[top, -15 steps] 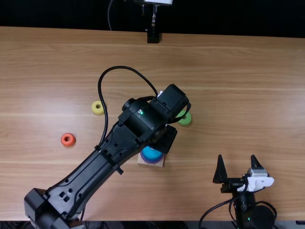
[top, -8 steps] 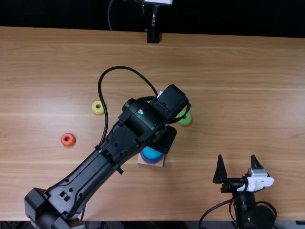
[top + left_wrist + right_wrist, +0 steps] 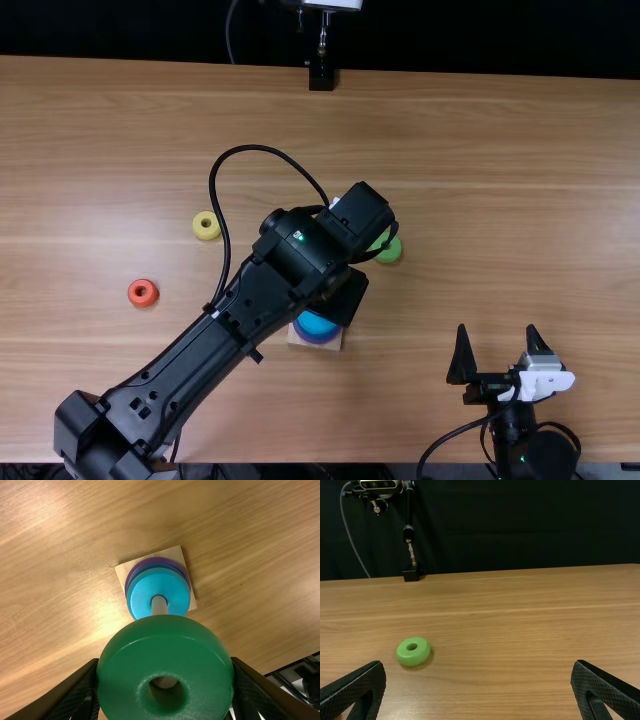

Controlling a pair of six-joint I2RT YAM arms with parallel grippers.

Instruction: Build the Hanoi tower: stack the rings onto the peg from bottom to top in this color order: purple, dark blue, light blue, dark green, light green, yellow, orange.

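My left gripper (image 3: pixel 340 296) hangs over the peg's base near mid-table. In the left wrist view the left gripper (image 3: pixel 166 677) is shut on the dark green ring (image 3: pixel 125 665), held above the stack and overlapping part of the peg (image 3: pixel 159 605). Whether the peg's tip is inside the ring's hole, I cannot tell. Around the peg lie the purple ring (image 3: pixel 131 574), a dark blue ring and the light blue ring (image 3: pixel 140 592) on top. Light green ring (image 3: pixel 388 249), yellow ring (image 3: pixel 206 225) and orange ring (image 3: pixel 143 293) lie loose. My right gripper (image 3: pixel 497 345) stands open; in its wrist view the right gripper (image 3: pixel 478 665) holds nothing.
The square wooden base (image 3: pixel 328 343) sits partly under the left arm. A black stand (image 3: pixel 321 78) rises at the table's far edge. The left arm's cable loops above the table beside the yellow ring.
My left arm has shifted very slightly toward the near edge and left, its cable loop moving with it. The right arm and the loose rings are unmoved.
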